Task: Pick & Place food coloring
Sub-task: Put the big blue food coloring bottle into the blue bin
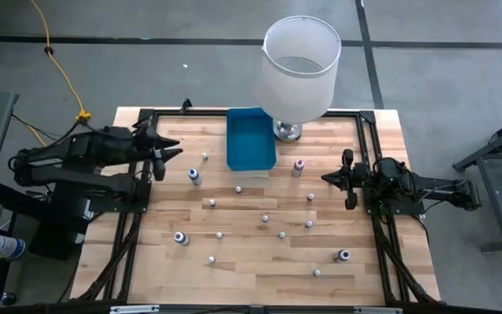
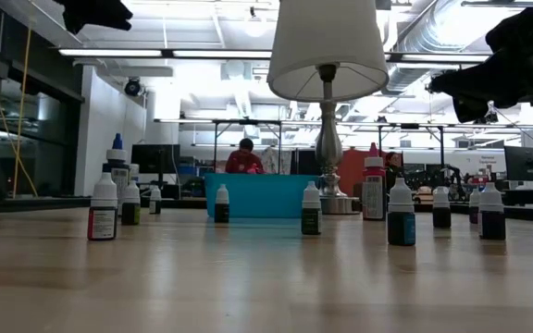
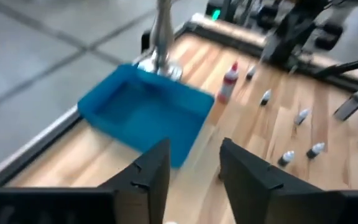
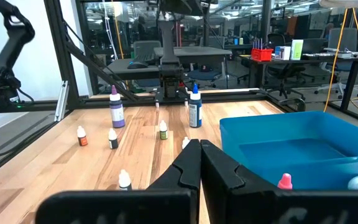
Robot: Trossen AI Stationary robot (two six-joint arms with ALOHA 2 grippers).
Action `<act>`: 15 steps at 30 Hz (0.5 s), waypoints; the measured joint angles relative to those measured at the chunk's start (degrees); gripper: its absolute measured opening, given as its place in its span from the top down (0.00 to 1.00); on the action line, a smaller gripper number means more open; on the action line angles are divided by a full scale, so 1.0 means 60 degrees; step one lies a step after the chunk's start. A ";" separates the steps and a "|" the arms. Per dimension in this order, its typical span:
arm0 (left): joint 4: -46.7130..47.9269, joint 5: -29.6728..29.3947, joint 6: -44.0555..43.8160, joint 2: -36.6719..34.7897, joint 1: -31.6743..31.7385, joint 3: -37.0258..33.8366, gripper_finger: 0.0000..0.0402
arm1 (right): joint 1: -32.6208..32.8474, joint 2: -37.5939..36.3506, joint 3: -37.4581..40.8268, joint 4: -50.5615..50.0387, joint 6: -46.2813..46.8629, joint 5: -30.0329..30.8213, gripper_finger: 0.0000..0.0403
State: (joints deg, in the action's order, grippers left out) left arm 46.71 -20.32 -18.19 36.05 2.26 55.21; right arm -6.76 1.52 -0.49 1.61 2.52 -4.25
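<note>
Several tiny white-capped food coloring bottles [image 1: 266,218] stand upright on their bases, scattered over the wooden table. A taller blue one [image 1: 195,177] and a pink one [image 1: 297,167] stand nearer the far side, and the low view shows the bottles [image 2: 312,209] in a row. My left gripper [image 1: 166,155] hovers open at the table's left, above the wood; its fingers [image 3: 194,168] point toward the blue tray [image 3: 145,112]. My right gripper [image 1: 325,178] waits shut at the table's right [image 4: 199,149]. Neither holds a bottle.
A blue tray [image 1: 251,138] sits at the far middle of the table. Right of it a lamp with a white shade [image 1: 296,70] stands on a metal base [image 1: 288,131]. Black frame rails [image 1: 382,227] run along the table's left, right and far edges.
</note>
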 joint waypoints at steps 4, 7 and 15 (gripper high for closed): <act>0.1834 0.0007 -0.0867 0.1170 0.0128 0.1406 0.58 | 0.0001 0.0001 0.0000 0.0000 -0.0001 0.0003 1.00; 0.3330 0.0171 -0.0940 0.2088 0.0700 0.2499 0.53 | 0.0003 0.0001 0.0003 0.0000 0.0000 0.0000 1.00; 0.6035 0.1431 -0.0378 0.4157 0.2024 0.4041 0.45 | 0.0000 0.0001 0.0004 0.0000 -0.0004 0.0001 1.00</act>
State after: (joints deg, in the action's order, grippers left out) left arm 82.92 -11.73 -20.46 60.99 14.41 79.46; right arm -6.76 1.53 -0.47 1.61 2.50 -4.24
